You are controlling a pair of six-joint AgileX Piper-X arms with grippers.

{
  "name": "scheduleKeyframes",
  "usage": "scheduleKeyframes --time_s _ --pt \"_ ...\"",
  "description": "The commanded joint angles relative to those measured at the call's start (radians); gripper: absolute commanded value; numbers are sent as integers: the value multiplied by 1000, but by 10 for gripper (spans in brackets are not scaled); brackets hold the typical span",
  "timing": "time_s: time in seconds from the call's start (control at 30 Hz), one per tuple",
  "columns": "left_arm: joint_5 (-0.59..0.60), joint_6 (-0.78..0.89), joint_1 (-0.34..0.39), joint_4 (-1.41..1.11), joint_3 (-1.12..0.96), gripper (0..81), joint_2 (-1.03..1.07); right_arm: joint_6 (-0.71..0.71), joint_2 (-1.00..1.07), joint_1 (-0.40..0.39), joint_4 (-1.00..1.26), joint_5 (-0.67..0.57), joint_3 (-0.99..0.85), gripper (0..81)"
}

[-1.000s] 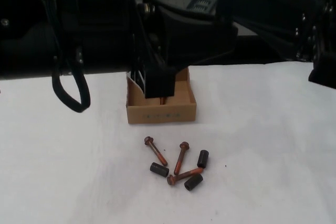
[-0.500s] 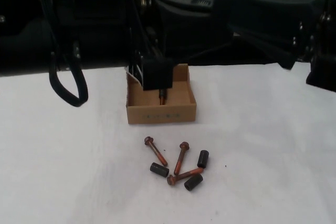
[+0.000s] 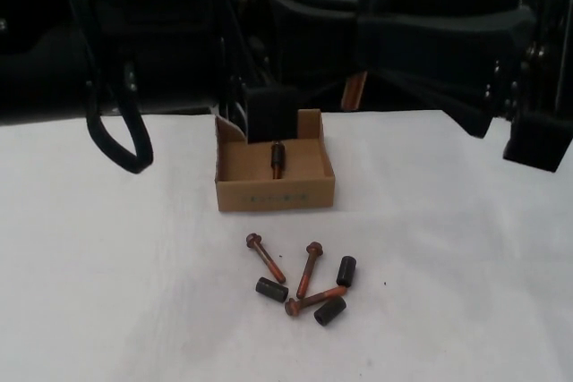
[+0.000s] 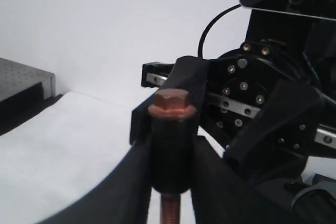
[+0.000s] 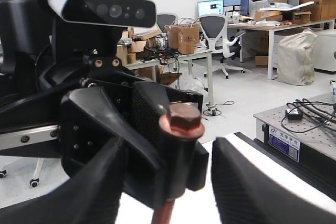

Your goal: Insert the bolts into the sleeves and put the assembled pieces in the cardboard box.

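Observation:
My left gripper [image 4: 170, 153] is shut on a black sleeve [image 4: 170, 156] with a copper bolt [image 4: 168, 106] through it, held upright high above the bench. My right gripper [image 5: 170, 153] faces it, open, its fingers [image 5: 89, 182] wide on either side of that same bolt [image 5: 181, 121]. The cardboard box [image 3: 275, 192] stands mid-bench with one assembled piece [image 3: 277, 158] lying inside. In front of it lie three loose bolts [image 3: 265, 257] [image 3: 310, 267] [image 3: 315, 299] and three sleeves [image 3: 271, 289] [image 3: 346, 270] [image 3: 329, 310].
Both arms span the top of the high view as dark masses, and one dark part [image 3: 269, 114] hangs over the box's back wall. A black cable loop [image 3: 116, 131] droops at the left. White bench cloth [image 3: 466, 266] lies open on both sides of the loose parts.
The dark arm part over the box has risen, uncovering the assembled piece inside. The copper bolt at the top of the high view is more fully in sight.

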State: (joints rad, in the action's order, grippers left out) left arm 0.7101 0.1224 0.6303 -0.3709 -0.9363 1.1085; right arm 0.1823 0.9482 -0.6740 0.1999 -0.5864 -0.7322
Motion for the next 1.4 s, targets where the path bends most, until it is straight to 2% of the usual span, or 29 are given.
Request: scheduleKeyframes --time_s 0.0,0.1,0.13,0.3,0.33,0.47,0.67,0.93,1.03,1.23,1.37 --pt "-124 6 2 136 -15 6 -19 -3 -27 12 -4 29 -2 349" --pt "-418 5 -4 228 -15 6 -6 -39 -80 45 -92 87 -2 246" --pt "-466 5 -13 236 -15 6 2 -74 -101 60 -142 107 -2 202" --pt "-471 25 -61 235 -42 6 85 -205 -194 137 -413 214 -2 5" --pt "-471 39 -68 235 -51 6 105 -227 -213 151 -466 231 -2 41" --pt "-471 124 -96 235 -114 6 221 -254 -275 190 -620 307 -2 37" --pt "-491 210 -103 280 -260 6 432 -300 -344 206 -704 383 -2 37" --pt "-710 257 -103 511 -538 6 670 -303 -384 206 -775 420 -2 37" --pt "-817 341 -107 643 -639 6 741 -303 -384 206 -797 420 -2 37" --pt "-886 506 -132 778 -772 6 852 -303 -384 206 -801 420 -2 37" --pt "-878 604 -148 777 -809 6 911 -303 -384 206 -801 420 -2 37"
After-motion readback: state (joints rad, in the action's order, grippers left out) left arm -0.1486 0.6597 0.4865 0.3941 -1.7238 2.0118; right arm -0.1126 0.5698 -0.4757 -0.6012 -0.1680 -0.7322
